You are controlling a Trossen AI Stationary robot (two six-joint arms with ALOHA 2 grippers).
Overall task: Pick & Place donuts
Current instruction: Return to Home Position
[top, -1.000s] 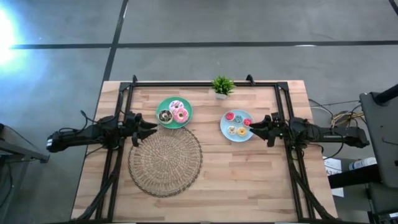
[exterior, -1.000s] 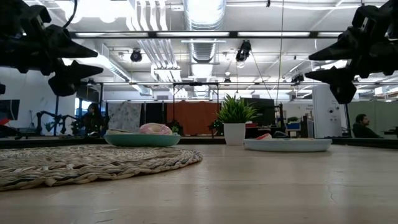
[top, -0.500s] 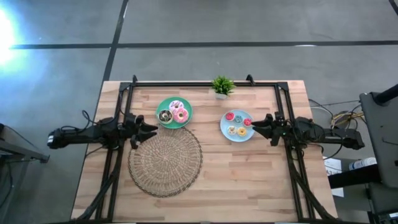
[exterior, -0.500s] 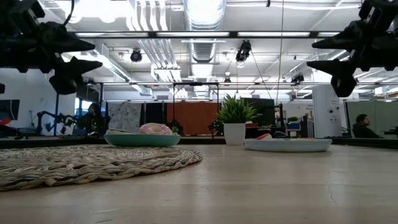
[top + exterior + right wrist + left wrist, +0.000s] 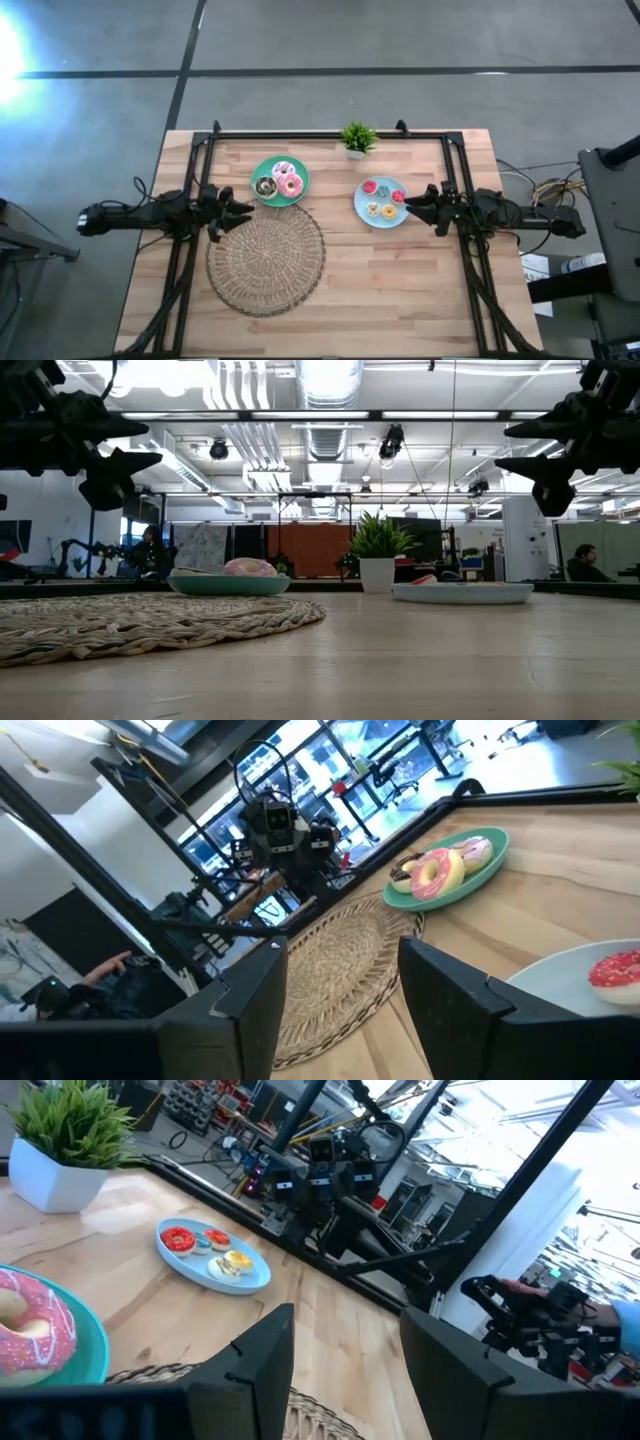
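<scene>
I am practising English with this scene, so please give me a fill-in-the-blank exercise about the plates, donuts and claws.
1. The green plate holds ___ large donuts.
2. The tiny donuts lie on the ___ plate.
3. The left claw and right claw are both ___, holding nothing.
Missing words: three; light-blue; open.

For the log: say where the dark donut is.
High view: the dark donut lies on the green plate, left of centre, beside the bright pink donut.
</scene>
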